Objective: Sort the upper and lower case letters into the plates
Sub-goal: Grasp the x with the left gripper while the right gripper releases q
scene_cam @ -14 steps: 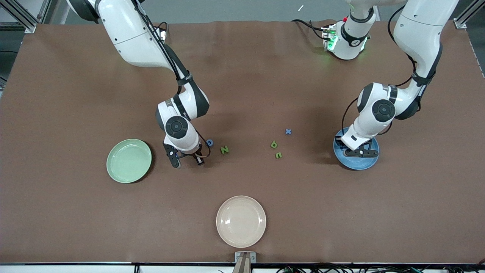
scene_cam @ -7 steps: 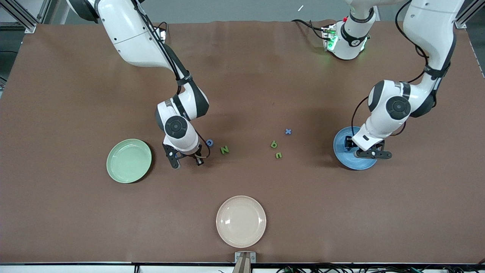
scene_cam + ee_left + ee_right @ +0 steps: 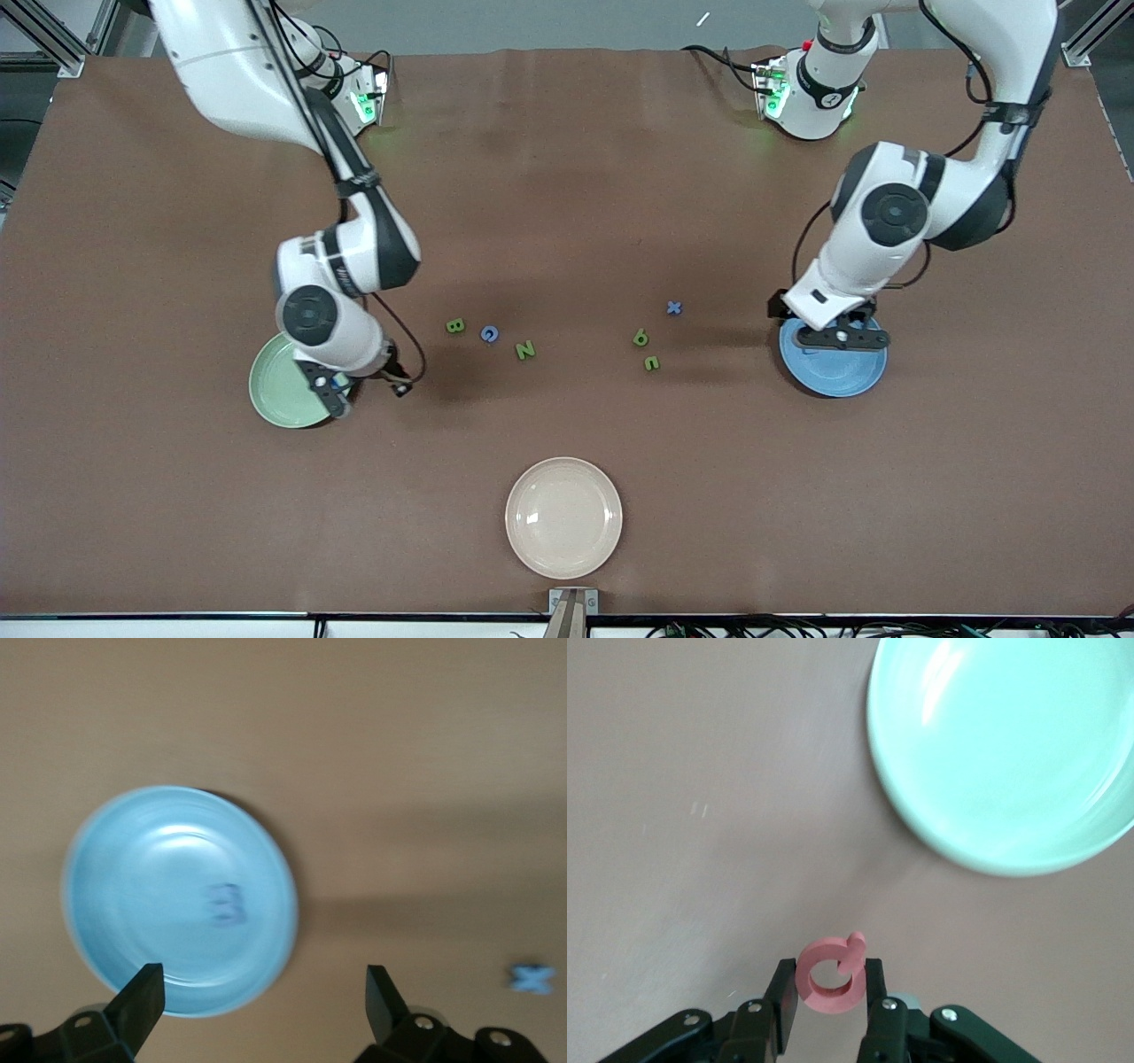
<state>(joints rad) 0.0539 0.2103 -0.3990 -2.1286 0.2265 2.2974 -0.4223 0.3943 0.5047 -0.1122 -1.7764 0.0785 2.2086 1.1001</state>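
My right gripper (image 3: 363,390) is shut on the pink-red Q (image 3: 827,1002) and holds it flat over the bare table, just beside the mint green plate (image 3: 283,381), which also shows in the right wrist view (image 3: 1010,753). My left gripper (image 3: 837,338) is open and empty over the edge of the sky blue plate (image 3: 842,372). In the left wrist view the blue m (image 3: 223,905) lies in that plate (image 3: 133,886), and the gripper (image 3: 261,983) straddles its rim. The green B (image 3: 454,325), blue G (image 3: 489,333), green N (image 3: 524,350), green 9-like letter (image 3: 640,338), green u (image 3: 651,362) and blue x (image 3: 674,307) lie mid-table.
A cream-white plate (image 3: 563,517) sits near the table's front edge, nearer the camera than the letters. The blue x also shows in the left wrist view (image 3: 532,976), on the table apart from the blue plate.
My right gripper has moved from beside the blue G to the green plate's edge with the Q, which uncovers the green B. My left gripper has shifted about over the blue plate.
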